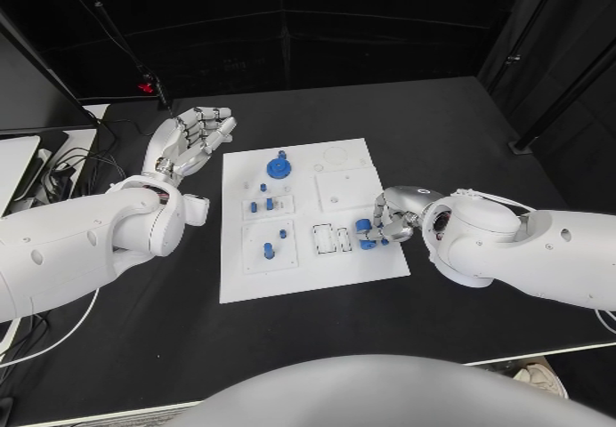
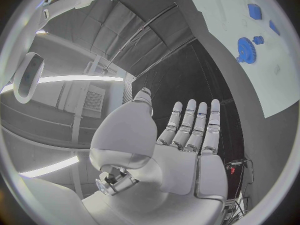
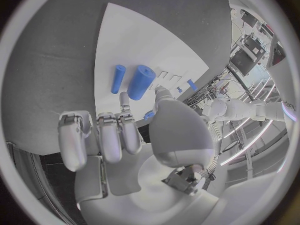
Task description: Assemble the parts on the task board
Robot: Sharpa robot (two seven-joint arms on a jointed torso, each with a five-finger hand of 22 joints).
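The white task board (image 1: 308,276) lies mid-table. A blue gear (image 1: 279,166) and several small blue parts (image 1: 267,250) stand in its left half. My right hand (image 1: 392,215) is over the board's right edge, fingers curled, thumb and a finger at either side of a thick blue cylinder. At its fingertips the thick blue cylinder (image 3: 140,82) and a thin blue peg (image 3: 117,78) lie on the board, seen from the head camera as blue pieces (image 1: 369,242). My left hand (image 1: 192,133) hovers off the board's far left corner, fingers straight and apart, holding nothing.
The board (image 2: 275,60) with the gear (image 2: 247,49) lies off to the side of my left hand (image 2: 187,135). Cables and a screen edge (image 1: 32,165) sit at the table's left rim. Black tabletop (image 1: 514,142) surrounds the board.
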